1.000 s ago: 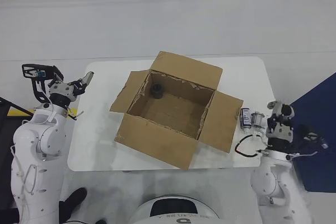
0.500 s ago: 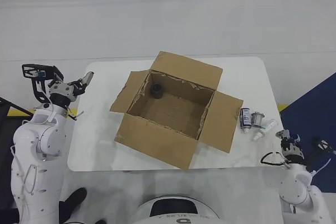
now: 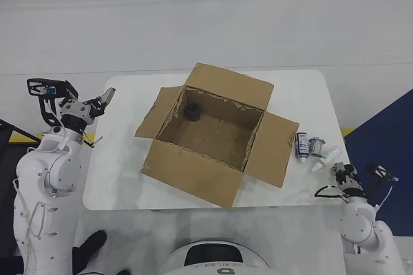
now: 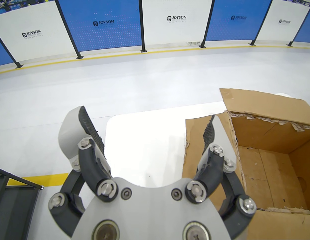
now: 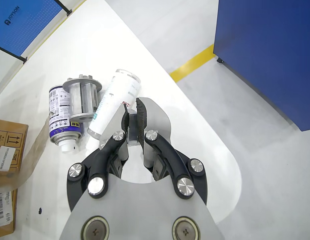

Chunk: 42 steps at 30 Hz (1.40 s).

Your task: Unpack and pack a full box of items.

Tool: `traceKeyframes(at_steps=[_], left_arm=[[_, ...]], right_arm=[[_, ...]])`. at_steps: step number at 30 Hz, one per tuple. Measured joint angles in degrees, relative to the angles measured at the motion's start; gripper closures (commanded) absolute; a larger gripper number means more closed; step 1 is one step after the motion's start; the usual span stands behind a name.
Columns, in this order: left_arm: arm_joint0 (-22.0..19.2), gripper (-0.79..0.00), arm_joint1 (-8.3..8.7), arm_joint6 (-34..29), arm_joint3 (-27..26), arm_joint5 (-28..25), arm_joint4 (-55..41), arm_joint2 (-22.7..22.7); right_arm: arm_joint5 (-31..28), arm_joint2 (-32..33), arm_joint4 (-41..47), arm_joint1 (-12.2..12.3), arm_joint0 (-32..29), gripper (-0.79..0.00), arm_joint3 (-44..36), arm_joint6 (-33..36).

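**Box nearly unpacked, one item inside**

The cardboard box (image 3: pixel 193 172) stands mid-table with all four flaps folded out. A dark round item (image 3: pixel 191 111) sits inside, in the far corner on the robot's left, close to both walls.

Three things lie on the table (image 3: pixel 124 172) just past the box's right flap. The spray can (image 5: pixel 59 111) is on its side with the metal spool (image 5: pixel 82 98) touching it. The white bottle (image 5: pixel 112 101) lies slanted against the spool.

Near the table's right edge, the right gripper (image 5: pixel 131 108) sits just beside the bottle's near end. Its pads are drawn almost together, with a small grey item between them. By the table's far-left corner, the left gripper (image 4: pixel 147 114) hovers with fingers spread wide and empty, the box's left flap just beside it.

Judgement:
- **Progress:** unpacking looks mostly done, and the dark item is likely the last to come out.
- **Which arm:** the left arm is nearer to it.
- **Approach:** come down from straight above, clear of the flap and the torn wall edge.
- **Grip:** set the fingers diagonally across the corner so neither pad jams on cardboard, then close on the round sides.
- **Lift:** go straight up before crossing the rim.
- **Risk:** a pad may snag the wall and drag the box.
- **Placement:** set the item apart from the cluster so nothing rolls.
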Motion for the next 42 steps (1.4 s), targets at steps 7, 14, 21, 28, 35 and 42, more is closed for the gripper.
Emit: traceKeyframes(at_steps=[7, 14, 21, 28, 35, 42], left_arm=[[0.00, -0.785, 0.00, 0.00, 0.00, 0.00, 0.00, 0.00], [0.00, -0.785, 0.00, 0.00, 0.00, 0.00, 0.00, 0.00], [0.00, -0.785, 0.00, 0.00, 0.00, 0.00, 0.00, 0.00], [0.00, -0.785, 0.00, 0.00, 0.00, 0.00, 0.00, 0.00], [0.00, -0.785, 0.00, 0.00, 0.00, 0.00, 0.00, 0.00], [0.00, -0.785, 0.00, 0.00, 0.00, 0.00, 0.00, 0.00]], right_arm=[[-0.77, -0.97, 0.71, -0.39, -1.18, -0.763, -2.95, -1.56], [-0.88, -0.59, 2.82, -0.99, -2.94, -0.785, -7.01, -6.86], [-10.93, -5.75, -3.28, -1.60, -10.43, -0.711, -20.55, -14.99], [-10.04, -21.56, -15.14, -1.96, -3.95, -0.579, -23.67, -5.84], [-1.02, -33.34, -21.24, -3.06, 7.59, -0.573, -16.39, 2.76], [0.90, -39.32, -24.89, -3.66, 14.00, -0.582, -15.69, 7.92]])
